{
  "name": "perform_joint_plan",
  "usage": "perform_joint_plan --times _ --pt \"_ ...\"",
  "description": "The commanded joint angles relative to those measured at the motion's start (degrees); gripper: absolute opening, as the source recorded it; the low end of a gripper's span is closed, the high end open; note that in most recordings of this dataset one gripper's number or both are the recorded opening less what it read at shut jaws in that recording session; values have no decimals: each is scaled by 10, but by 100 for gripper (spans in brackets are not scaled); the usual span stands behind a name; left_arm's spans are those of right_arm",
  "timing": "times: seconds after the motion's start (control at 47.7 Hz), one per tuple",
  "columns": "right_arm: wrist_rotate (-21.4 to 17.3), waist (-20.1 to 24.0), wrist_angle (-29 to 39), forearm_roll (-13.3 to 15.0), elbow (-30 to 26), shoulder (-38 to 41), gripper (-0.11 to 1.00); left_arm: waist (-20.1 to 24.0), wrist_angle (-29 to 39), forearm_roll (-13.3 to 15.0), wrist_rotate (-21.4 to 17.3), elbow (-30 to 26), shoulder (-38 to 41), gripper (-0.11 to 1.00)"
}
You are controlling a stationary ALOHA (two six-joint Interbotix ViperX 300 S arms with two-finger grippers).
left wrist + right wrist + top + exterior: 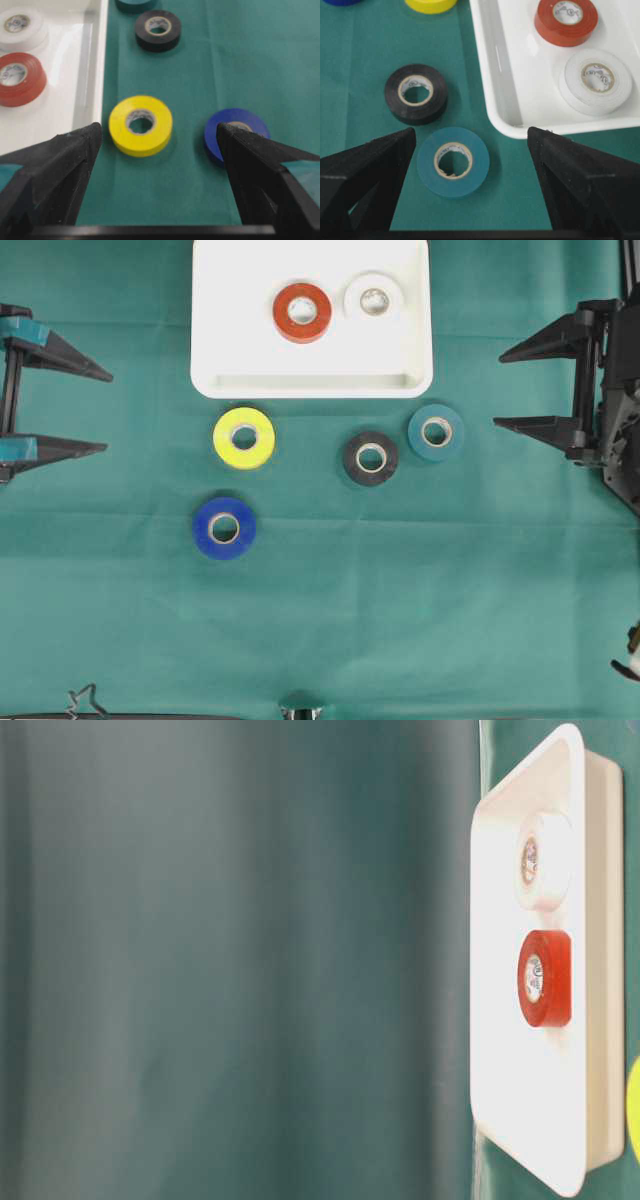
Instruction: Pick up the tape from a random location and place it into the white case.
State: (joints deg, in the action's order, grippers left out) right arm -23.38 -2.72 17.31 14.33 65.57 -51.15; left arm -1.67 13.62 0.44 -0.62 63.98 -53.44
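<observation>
Left pincer (108, 410) spread wide, holding nothing, hovering over the green desk (420, 590). Right pincer (497, 390) likewise spread wide and empty.

Ahead of the left pincer, between its jaws: yellow tape (141, 125). Just in front of its right jaw: blue tape (235, 131). Farther ahead: black tape (157, 30).

Between the right pincer's jaws, close in: teal tape (453, 161). Just beyond it, toward the left jaw: the black roll.

White case (220, 340) ahead of both pincers, off to the side, holding red tape (302, 312) and white tape (373, 300), lying flat just beside each other.
</observation>
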Motion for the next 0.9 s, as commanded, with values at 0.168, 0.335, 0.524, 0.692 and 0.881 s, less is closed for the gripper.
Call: perform_joint_plan --times 0.168,0.335,0.524,0.692,0.881 --pt "0 -1 -4 0 -15 1 89 -4 -12 1 12 -9 16 94" --pt "1 -1 -5 3 -15 2 89 -12 -44 1 29 -18 49 94" --pt "3 -1 -5 3 -16 3 89 -25 -76 0 28 -42 96 94" --pt "3 -1 -5 3 -16 3 89 -28 -93 1 29 -75 148 94" --pt "4 -1 -5 3 -16 4 89 -27 -97 0 28 -132 219 94"
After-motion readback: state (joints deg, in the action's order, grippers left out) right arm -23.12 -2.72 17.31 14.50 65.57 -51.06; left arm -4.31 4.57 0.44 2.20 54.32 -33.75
